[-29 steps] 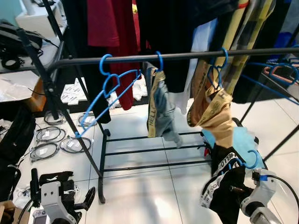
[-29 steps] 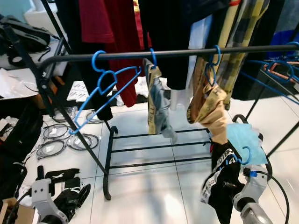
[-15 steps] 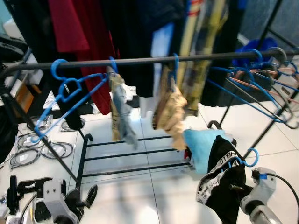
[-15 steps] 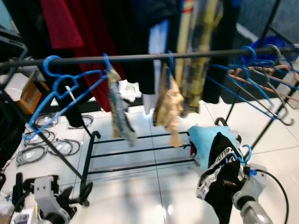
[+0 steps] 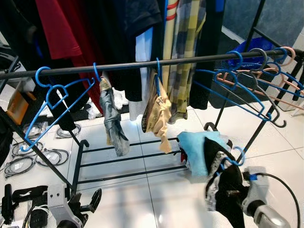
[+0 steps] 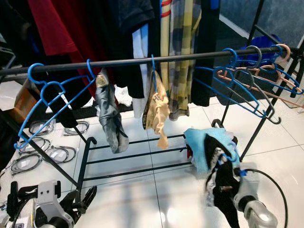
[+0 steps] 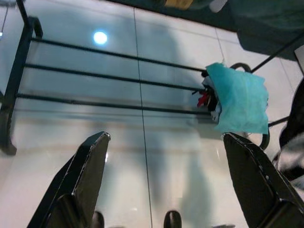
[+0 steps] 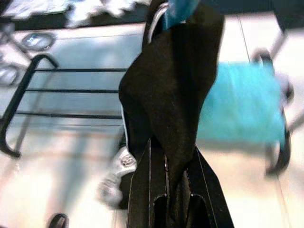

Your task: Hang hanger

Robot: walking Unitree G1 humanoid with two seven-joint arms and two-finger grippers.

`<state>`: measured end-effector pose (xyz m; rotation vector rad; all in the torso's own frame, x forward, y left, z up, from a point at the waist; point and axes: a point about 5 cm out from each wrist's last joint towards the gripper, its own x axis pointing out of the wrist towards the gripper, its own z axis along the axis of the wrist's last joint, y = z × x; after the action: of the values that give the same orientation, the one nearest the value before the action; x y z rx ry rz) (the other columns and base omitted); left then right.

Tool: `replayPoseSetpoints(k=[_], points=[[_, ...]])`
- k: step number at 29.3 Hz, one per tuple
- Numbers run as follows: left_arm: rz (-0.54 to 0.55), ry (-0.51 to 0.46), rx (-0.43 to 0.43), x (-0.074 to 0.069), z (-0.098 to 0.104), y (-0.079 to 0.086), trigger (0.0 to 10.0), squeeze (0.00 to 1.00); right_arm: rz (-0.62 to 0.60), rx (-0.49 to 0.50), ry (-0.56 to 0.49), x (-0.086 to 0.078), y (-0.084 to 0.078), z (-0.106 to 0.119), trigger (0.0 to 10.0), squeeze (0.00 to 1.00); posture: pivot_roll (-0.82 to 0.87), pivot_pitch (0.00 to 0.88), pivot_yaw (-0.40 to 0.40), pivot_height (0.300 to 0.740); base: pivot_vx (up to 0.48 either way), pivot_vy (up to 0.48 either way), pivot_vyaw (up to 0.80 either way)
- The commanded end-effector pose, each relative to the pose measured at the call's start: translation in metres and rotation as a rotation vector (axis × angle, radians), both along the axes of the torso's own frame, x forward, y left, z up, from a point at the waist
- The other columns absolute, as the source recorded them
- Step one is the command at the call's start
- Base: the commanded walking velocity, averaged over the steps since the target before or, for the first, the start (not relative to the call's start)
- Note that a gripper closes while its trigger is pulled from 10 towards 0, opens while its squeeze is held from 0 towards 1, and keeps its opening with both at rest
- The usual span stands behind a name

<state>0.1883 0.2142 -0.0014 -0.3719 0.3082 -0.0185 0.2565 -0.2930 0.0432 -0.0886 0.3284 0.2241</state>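
Right tool (image 8: 173,190) clamped on hanger (image 5: 236,156) with black garment (image 8: 166,95), seemingly higher than before.

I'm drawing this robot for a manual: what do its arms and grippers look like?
Both arms are silver-grey. The left gripper has two long, flat black fingers on a boxy silver wrist block. The right gripper has matching black fingers; a black cable with a blue tag loops from its rounded silver wrist.

White tiled floor (image 5: 142,199) bears coiled cables (image 5: 19,164) and black rack (image 5: 76,156)
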Motion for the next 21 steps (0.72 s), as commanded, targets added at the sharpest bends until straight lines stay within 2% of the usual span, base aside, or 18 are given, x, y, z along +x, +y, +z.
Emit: replayPoseSetpoints(k=[1,2,3,7,10,11,12,14,19,21], points=[[0.021,0.014,0.003,-0.004,-0.002,0.005,10.0,0.0,0.071,-0.045,-0.047,0.011,0.002,0.018,10.0,0.0,-0.05,0.128,0.031,0.74,0.0,0.0,0.0],[0.022,0.013,0.002,-0.003,-0.002,0.005,10.0,0.0,0.082,-0.075,-0.078,0.018,0.001,0.03,10.0,0.0,-0.05,0.124,0.028,0.74,0.0,0.0,0.0],[0.022,0.013,0.002,-0.003,-0.002,0.005,10.0,0.0,0.082,-0.075,-0.078,0.018,0.001,0.03,10.0,0.0,-0.05,0.124,0.028,0.74,0.0,0.0,0.0],[0.026,0.009,0.001,-0.003,-0.002,0.004,10.0,0.0,0.071,-0.21,-0.194,0.046,-0.006,0.074,10.0,0.0,-0.04,0.12,0.026,0.74,0.0,0.0,0.0],[0.026,0.009,0.0,-0.003,-0.002,0.003,10.0,0.0,0.084,-0.289,-0.234,0.061,-0.002,0.094,10.0,0.0,-0.04,0.119,0.029,0.74,0.0,0.0,0.0],[0.026,0.009,0.0,-0.003,-0.002,0.003,10.0,0.0,0.084,-0.289,-0.234,0.061,-0.002,0.094,10.0,0.0,-0.04,0.119,0.029,0.74,0.0,0.0,0.0],[0.026,0.01,-0.001,-0.003,-0.002,0.003,10.0,0.0,0.087,-0.31,-0.261,0.073,0.003,0.107,10.0,0.0,-0.03,0.118,0.027,0.74,0.0,0.0,0.0],[0.026,0.01,-0.001,-0.003,-0.002,0.003,10.0,0.0,0.087,-0.31,-0.261,0.073,0.003,0.107,10.0,0.0,-0.03,0.118,0.027,0.74,0.0,0.0,0.0],[0.027,0.012,-0.002,-0.005,-0.003,0.005,10.0,0.0,0.058,-0.311,-0.299,0.096,0.009,0.135,10.0,0.0,-0.03,0.12,0.029,0.74,0.0,0.0,0.0],[0.027,0.013,-0.002,-0.006,-0.003,0.005,10.0,0.0,0.044,-0.304,-0.305,0.1,0.009,0.141,10.0,0.0,-0.03,0.121,0.029,0.74,0.0,0.0,0.0]])
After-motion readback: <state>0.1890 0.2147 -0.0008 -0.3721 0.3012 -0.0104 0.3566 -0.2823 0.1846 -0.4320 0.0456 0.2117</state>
